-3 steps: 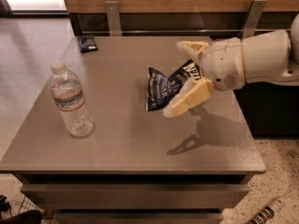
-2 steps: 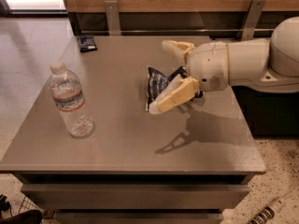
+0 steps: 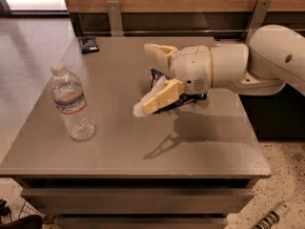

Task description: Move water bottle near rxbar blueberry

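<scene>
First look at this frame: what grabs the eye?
The big white arm stretched in from the right, its gripper open above the middle of the table, over a dark chip bag. Next, the water bottle standing upright near the left edge, far from the small rxbar blueberry at the back-left corner.

The water bottle point(image 3: 71, 104), clear plastic with its white cap on and a white label banded red and blue, stands upright near the left edge of the table point(image 3: 209, 147), seemingly almost empty. The rxbar blueberry point(image 3: 89, 44), a small flat dark wrapper with unreadable print, lies at the far left corner, well apart from the bottle. My gripper point(image 3: 148, 80) hangs above mid-table, fingers spread, touching neither.
</scene>
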You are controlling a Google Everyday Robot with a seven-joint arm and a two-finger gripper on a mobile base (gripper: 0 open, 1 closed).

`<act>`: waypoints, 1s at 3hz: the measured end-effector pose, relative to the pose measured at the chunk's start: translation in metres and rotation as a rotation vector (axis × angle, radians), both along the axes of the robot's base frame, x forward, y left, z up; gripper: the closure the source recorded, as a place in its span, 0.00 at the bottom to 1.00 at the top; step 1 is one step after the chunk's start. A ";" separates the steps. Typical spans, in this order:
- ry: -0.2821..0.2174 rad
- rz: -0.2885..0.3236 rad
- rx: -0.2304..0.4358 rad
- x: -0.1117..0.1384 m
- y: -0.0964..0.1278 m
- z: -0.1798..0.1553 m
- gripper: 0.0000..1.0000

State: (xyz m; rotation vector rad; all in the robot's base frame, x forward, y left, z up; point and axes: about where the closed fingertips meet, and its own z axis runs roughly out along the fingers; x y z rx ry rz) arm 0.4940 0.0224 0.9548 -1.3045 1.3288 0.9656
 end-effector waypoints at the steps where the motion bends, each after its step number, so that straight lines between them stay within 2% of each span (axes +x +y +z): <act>1: 0.042 0.044 -0.038 0.003 0.026 -0.024 0.00; 2: 0.073 0.107 -0.028 0.008 0.062 -0.045 0.00; 3: 0.081 0.164 0.027 0.009 0.088 -0.051 0.00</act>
